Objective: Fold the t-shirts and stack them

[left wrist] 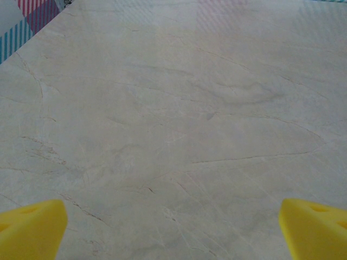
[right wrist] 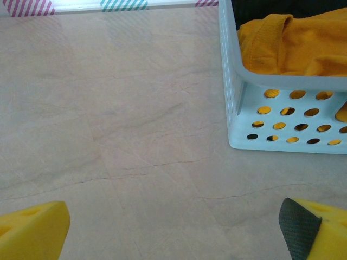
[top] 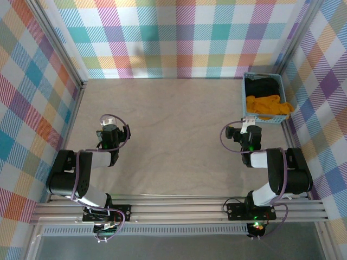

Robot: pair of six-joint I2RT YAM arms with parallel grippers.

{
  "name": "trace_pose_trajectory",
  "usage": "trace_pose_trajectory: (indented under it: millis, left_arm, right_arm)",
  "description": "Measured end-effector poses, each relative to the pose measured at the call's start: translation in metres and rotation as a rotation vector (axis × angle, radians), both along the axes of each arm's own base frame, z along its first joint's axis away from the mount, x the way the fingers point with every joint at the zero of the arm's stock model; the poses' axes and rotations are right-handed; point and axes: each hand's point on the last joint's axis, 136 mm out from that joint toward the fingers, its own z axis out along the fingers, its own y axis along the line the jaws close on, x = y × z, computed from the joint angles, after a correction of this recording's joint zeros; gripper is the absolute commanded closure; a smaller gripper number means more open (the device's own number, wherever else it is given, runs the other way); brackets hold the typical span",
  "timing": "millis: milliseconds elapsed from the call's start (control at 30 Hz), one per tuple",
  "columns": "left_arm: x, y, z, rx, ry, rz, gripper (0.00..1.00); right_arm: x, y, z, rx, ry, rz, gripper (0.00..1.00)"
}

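Two t-shirts lie bunched in a light-blue mesh basket [top: 247,105] at the table's far right: a mustard-orange t-shirt [top: 267,105] at the near end, spilling over the rim, and a black t-shirt [top: 262,86] behind it. In the right wrist view the orange t-shirt [right wrist: 295,46] fills the basket [right wrist: 238,70]. My right gripper [top: 245,125] [right wrist: 173,230] stands open just in front of the basket's near left corner, holding nothing. On the left side of the table my left gripper [top: 107,122] [left wrist: 172,230] is open over bare tabletop.
The pale marble-look tabletop [top: 173,135] is walled by plaid panels [top: 179,38] at the back and both sides. An aluminium rail [top: 179,208] with both arm bases runs along the near edge.
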Motion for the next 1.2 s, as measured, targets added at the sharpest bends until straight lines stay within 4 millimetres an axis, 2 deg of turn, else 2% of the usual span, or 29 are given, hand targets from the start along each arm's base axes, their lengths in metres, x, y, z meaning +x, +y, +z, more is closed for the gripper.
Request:
trace_pose_trajectory:
  millis: [167, 233, 267, 333, 433, 500, 533, 567, 633, 700, 767, 833, 867, 1000, 1100, 1200]
  left_arm:
    - [-0.001, -0.001, 0.000, 0.007, 0.008, -0.001, 0.00]
    - [-0.002, -0.002, 0.007, 0.034, 0.023, 0.010, 0.00]
    - [-0.001, -0.006, 0.019, 0.054, 0.011, 0.005, 0.00]
    - [0.002, -0.022, 0.051, 0.082, -0.049, -0.023, 0.00]
    - [0.011, -0.054, 0.123, 0.114, -0.186, -0.087, 0.00]
    - [0.020, -0.070, 0.179, 0.054, -0.273, -0.072, 0.00]
    - [0.024, -0.073, 0.202, 0.002, -0.290, -0.055, 0.00]
    - [0.027, -0.073, 0.224, -0.068, -0.290, -0.024, 0.00]
    - [0.035, -0.067, 0.266, -0.199, -0.304, 0.038, 0.00]
    - [0.047, -0.068, 0.301, -0.328, -0.308, 0.036, 0.00]
    - [0.061, -0.080, 0.312, -0.416, -0.281, -0.008, 0.00]
    - [0.072, -0.103, 0.307, -0.494, -0.220, -0.089, 0.00]
    - [0.074, -0.119, 0.298, -0.532, -0.176, -0.143, 0.00]
    - [0.066, -0.181, 0.264, -0.648, 0.001, -0.327, 0.00]
    - [0.047, -0.218, 0.259, -0.689, 0.089, -0.446, 0.00]
    - [0.031, -0.240, 0.266, -0.707, 0.118, -0.524, 0.01]
  right_arm:
    - [-0.001, -0.001, 0.002, -0.011, 0.007, -0.012, 0.00]
    - [-0.001, 0.001, 0.013, -0.039, 0.015, -0.031, 0.00]
    - [0.000, 0.005, 0.027, -0.055, 0.002, -0.036, 0.00]
    - [0.004, 0.014, 0.069, -0.072, -0.060, -0.042, 0.00]
    - [0.016, 0.027, 0.158, -0.009, -0.132, -0.048, 0.00]
    - [0.025, 0.025, 0.234, 0.101, -0.203, -0.082, 0.00]
    - [0.026, 0.022, 0.261, 0.149, -0.237, -0.092, 0.00]
    - [0.026, 0.016, 0.284, 0.201, -0.261, -0.106, 0.00]
    - [0.030, -0.003, 0.301, 0.280, -0.250, -0.175, 0.03]
    - [0.041, -0.025, 0.298, 0.351, -0.200, -0.261, 0.07]
    - [0.060, -0.047, 0.277, 0.412, -0.120, -0.344, 0.09]
    - [0.081, -0.065, 0.239, 0.461, -0.007, -0.422, 0.12]
    - [0.091, -0.074, 0.213, 0.487, 0.066, -0.463, 0.13]
    - [0.107, -0.097, 0.127, 0.563, 0.303, -0.591, 0.18]
    - [0.111, -0.107, 0.085, 0.578, 0.418, -0.655, 0.18]
    - [0.115, -0.111, 0.061, 0.577, 0.482, -0.683, 0.19]
